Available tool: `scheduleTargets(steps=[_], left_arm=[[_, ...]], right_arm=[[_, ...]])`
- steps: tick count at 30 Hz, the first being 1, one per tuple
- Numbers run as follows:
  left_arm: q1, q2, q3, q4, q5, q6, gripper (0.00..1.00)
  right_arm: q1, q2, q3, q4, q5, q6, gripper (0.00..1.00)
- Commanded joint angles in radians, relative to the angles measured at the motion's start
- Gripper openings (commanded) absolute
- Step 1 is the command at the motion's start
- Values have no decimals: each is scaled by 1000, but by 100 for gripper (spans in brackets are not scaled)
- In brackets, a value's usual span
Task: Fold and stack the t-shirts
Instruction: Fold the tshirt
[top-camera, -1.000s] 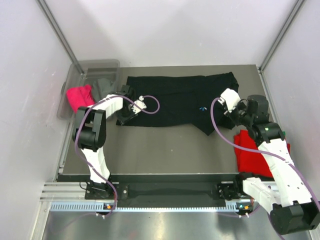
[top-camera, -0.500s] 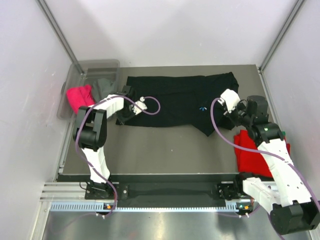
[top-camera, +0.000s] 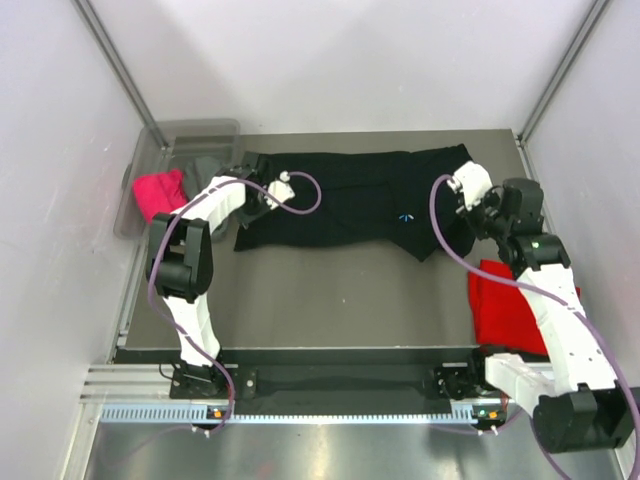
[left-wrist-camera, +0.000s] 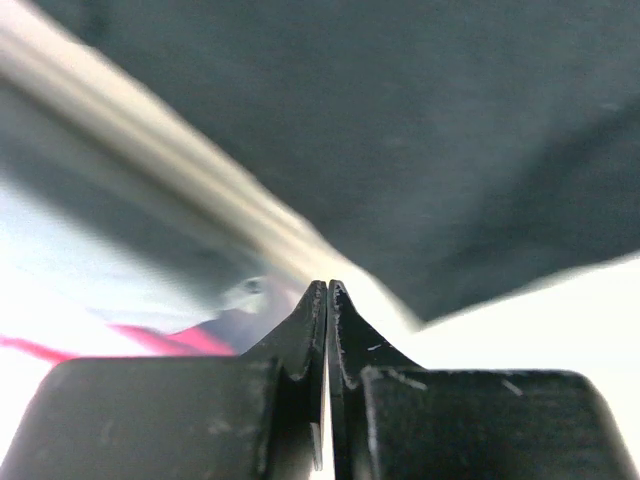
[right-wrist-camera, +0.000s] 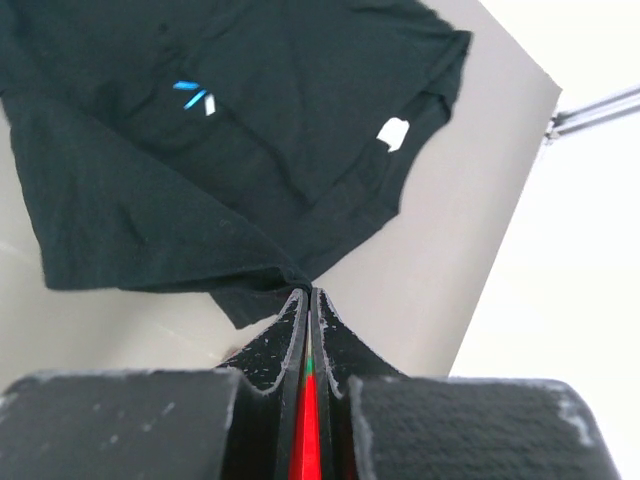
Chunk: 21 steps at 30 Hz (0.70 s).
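The large black t-shirt (top-camera: 350, 200) lies spread across the back of the table; its blue starburst mark (right-wrist-camera: 192, 95) faces up. My right gripper (right-wrist-camera: 309, 290) is shut on a fold of its near right edge, by the right sleeve in the top view (top-camera: 462, 185). My left gripper (left-wrist-camera: 327, 286) is shut over the shirt's left end (top-camera: 255, 200); no cloth shows between its tips, and black cloth fills the blurred view above them. A red t-shirt (top-camera: 520, 310) lies folded at the right. A pink shirt (top-camera: 160, 195) and a grey shirt (top-camera: 205, 172) sit in the tub.
The translucent plastic tub (top-camera: 200, 128) stands at the back left corner, just left of my left gripper. White walls close in the table on three sides. The right arm reaches over the red shirt.
Both grippers have moved toward the back of the table. The right one went back and right, pulling the shirt's near right corner with it. The left one went up along the shirt's left end.
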Motion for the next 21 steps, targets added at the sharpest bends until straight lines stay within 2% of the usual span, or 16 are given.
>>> scheduleTargets(steps=[1, 7, 8, 11, 12, 15, 16, 19, 21], left_arm=[[2, -47, 78, -7, -20, 29, 0], [-3, 14, 172, -21, -41, 56, 0], [-6, 25, 187, -30, -49, 58, 0], [-9, 40, 227, -112, -29, 41, 1], [-11, 30, 226, -152, 29, 38, 9], [-18, -45, 116, -186, 122, 56, 24], [-21, -67, 29, -179, 138, 66, 25], [-23, -115, -97, -140, 153, 78, 27], [-23, -119, -135, -116, 154, 72, 27]], right_arm=[[-30, 42, 103, 85, 16, 25, 0], [-69, 199, 193, 156, 19, 38, 0], [-107, 222, 207, 163, 5, 47, 0], [-112, 286, 246, 180, -9, 62, 0], [-112, 303, 252, 183, -15, 67, 0], [-112, 311, 256, 189, -41, 90, 0], [-112, 306, 250, 192, -47, 94, 0], [-112, 291, 237, 194, -66, 104, 0], [-112, 280, 232, 191, -69, 107, 0]])
